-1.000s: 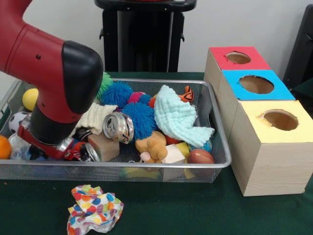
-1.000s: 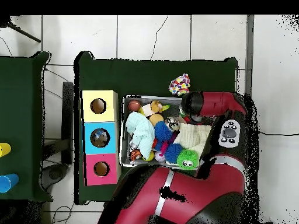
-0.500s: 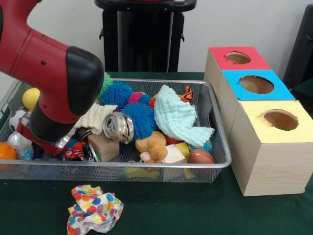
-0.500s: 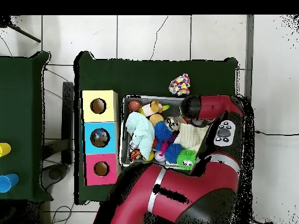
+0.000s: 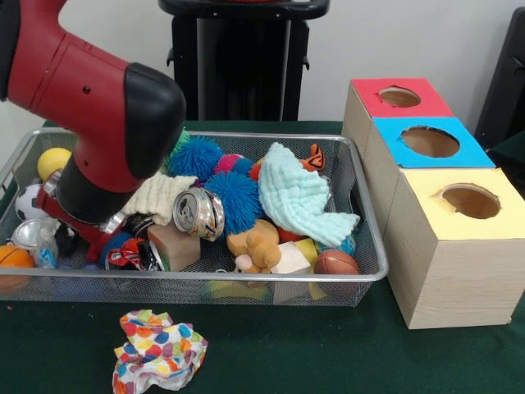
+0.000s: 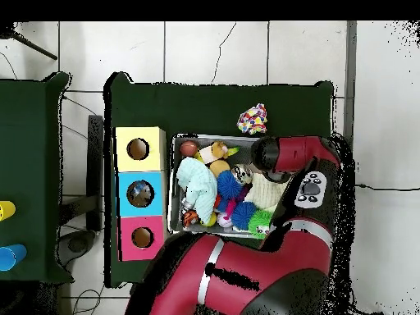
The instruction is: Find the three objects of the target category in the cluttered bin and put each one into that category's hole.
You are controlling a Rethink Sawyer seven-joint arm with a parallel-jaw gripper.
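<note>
Lying in the bin's left end in the front view, by the bin's near edge, a clear wrinkly plastic piece sits beside an orange ball. The gripper (mostly hidden under the red arm) is sunk among the clutter nearby; whether its jaws are parted, I cannot tell. A dotted cloth lies outside.

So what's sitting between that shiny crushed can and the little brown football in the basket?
In the front view, a tan plush toy and a pale wooden block lie between the can and the football.
</note>
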